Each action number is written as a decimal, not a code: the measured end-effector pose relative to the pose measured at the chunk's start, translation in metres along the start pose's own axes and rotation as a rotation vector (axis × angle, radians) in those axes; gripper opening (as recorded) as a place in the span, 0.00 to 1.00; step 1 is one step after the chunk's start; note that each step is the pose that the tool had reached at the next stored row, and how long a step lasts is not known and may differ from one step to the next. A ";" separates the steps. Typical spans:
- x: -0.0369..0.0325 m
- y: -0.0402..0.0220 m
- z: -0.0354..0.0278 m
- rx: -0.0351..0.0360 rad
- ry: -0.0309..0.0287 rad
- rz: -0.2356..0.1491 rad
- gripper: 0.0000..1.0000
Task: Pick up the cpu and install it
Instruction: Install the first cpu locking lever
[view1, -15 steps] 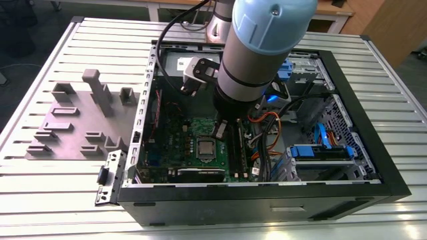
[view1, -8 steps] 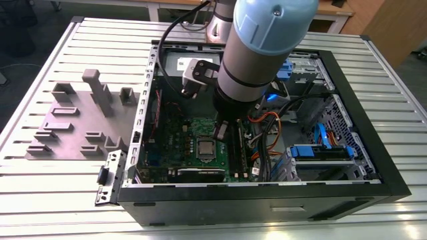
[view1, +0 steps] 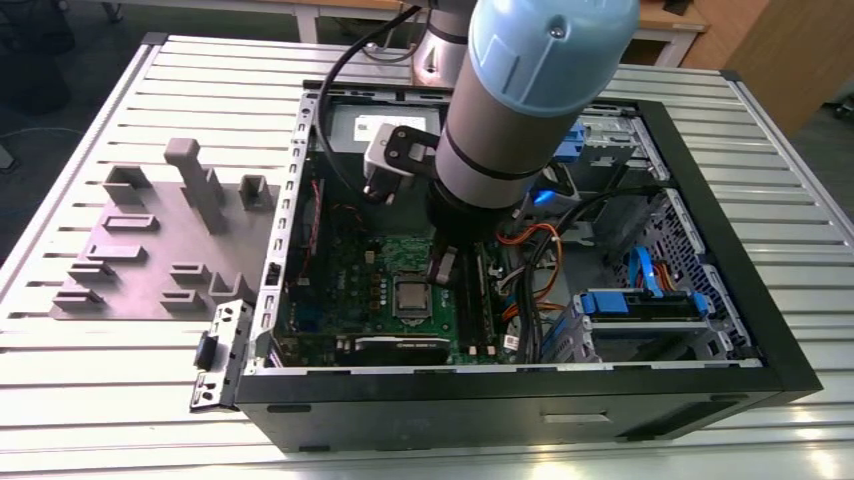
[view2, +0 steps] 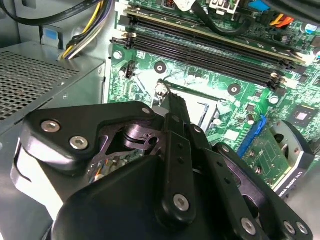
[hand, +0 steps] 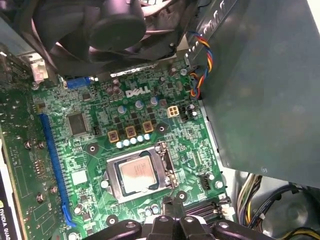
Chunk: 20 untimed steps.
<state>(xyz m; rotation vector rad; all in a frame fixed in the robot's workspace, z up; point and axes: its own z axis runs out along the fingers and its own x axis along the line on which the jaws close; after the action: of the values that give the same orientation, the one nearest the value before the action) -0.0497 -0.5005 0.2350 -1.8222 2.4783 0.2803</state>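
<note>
already the cpu lies flat in its socket frame on the motherboard, just ahead of the claw, whose fingers look pressed together on nothing, tips hovering close by the frame's edge. judging by looks, the chip is light, stiff and thin, with a smooth metal top that offers little purchase; its underside is likely fragile, so any hold belongs on opposite rim edges.
</note>
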 end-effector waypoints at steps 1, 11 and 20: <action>0.0008 -0.0003 0.0008 0.0001 -0.0001 0.000 0.10; 0.0083 -0.0027 0.0020 0.0014 0.0016 -0.033 0.10; 0.0143 -0.0035 0.0015 0.0048 0.0035 -0.076 0.10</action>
<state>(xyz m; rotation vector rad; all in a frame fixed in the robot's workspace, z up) -0.0508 -0.5147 0.2309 -1.9117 2.4025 0.2672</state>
